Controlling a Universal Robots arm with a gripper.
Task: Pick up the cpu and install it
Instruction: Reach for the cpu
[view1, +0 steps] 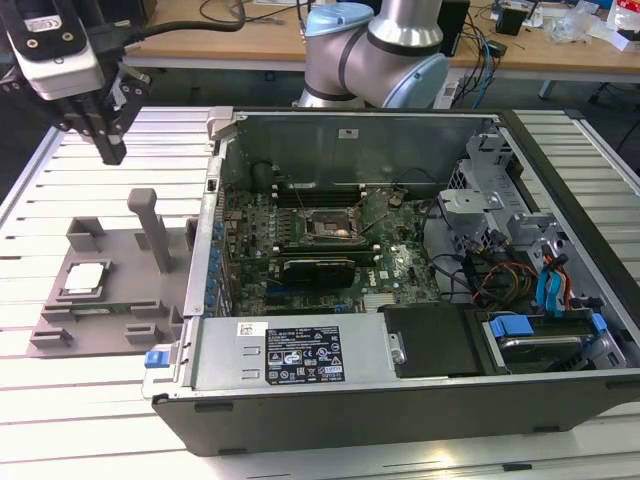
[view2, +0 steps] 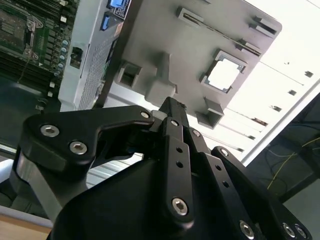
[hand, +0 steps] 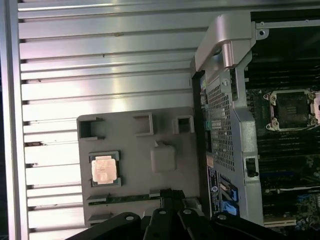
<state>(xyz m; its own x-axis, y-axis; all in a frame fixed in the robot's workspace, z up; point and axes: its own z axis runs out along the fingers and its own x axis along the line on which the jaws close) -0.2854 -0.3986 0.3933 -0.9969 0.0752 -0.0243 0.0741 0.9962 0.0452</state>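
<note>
Currently gripper (view1: 112, 153) hangs with fingers pressed together, empty, over slatted metal table (view1: 80, 420). Cpu (view1: 83, 278) lies below it in grey tray (view1: 125, 262), beside open computer case (view1: 400, 400); cluttered desk (view1: 250, 45) behind.

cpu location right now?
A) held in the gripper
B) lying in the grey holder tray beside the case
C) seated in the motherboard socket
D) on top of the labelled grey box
B: the cpu lies in a recess of the grey holder tray, the socket is empty, and the gripper hangs apart from it, holding nothing.
</note>
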